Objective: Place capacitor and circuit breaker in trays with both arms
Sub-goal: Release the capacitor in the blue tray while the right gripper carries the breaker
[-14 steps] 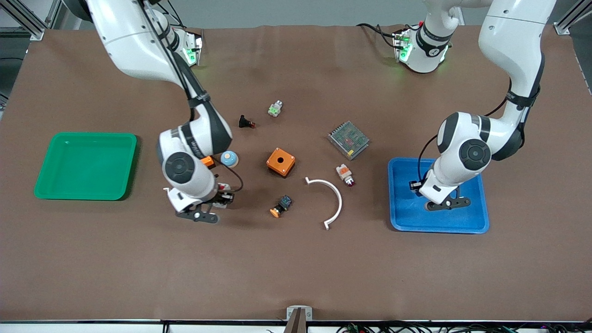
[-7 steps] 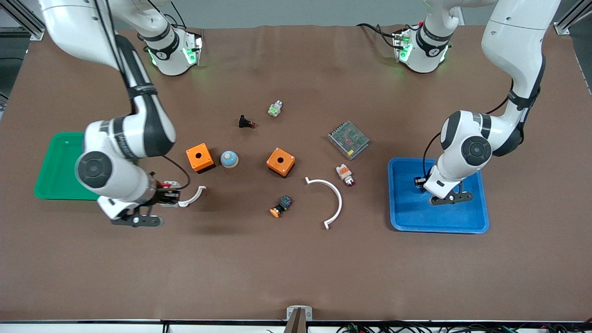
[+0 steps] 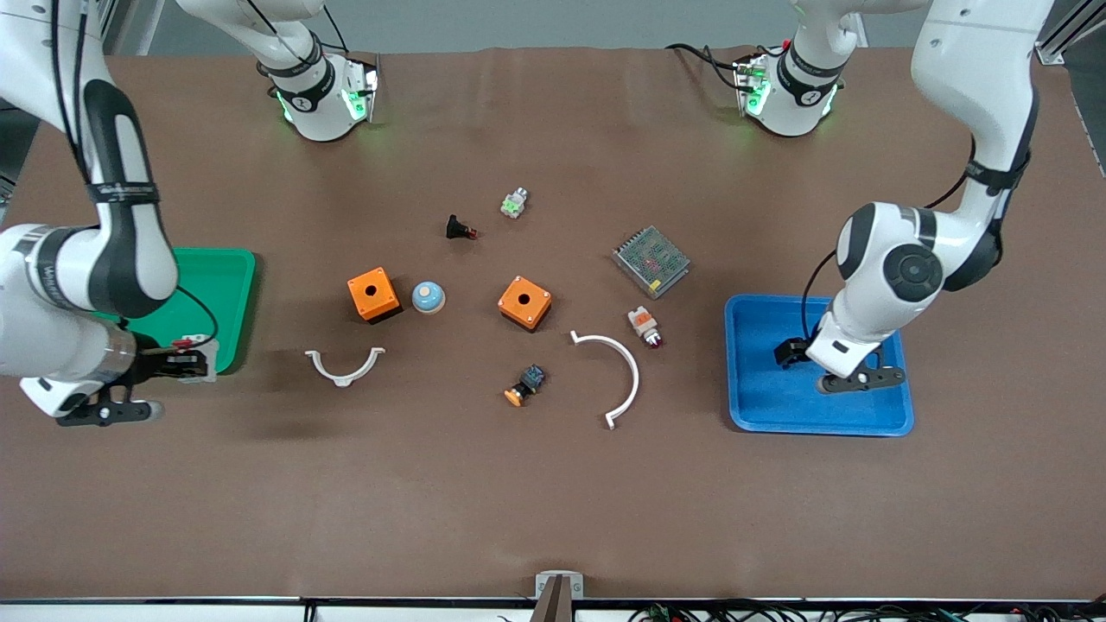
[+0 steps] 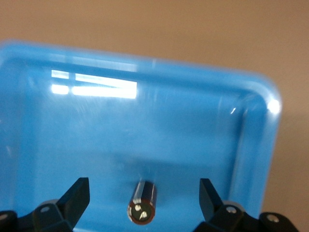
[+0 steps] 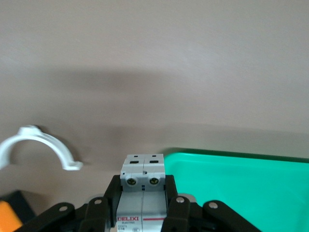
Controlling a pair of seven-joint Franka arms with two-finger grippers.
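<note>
The right gripper [image 3: 186, 364], clamped on the circuit breaker [image 5: 142, 186], has moved to the green tray [image 3: 226, 285] corner. The left gripper [image 4: 142, 200], fingers apart, has risen; the capacitor [image 4: 142, 203] lies in the blue tray [image 3: 760, 406], hidden in the front view.

Glossy plastic blue tray [image 4: 251, 140]

Only one piece of text can be read — the word "DELIXI", printed in red letters on the white face of the circuit breaker [image 5: 143, 193], just left of a thin red line, as seen in the right wrist view. Smaller print sits beneath that word, too fine to make out. Nothing else on the worktop — parts, trays or arms — carries lettering that can be read.
</note>
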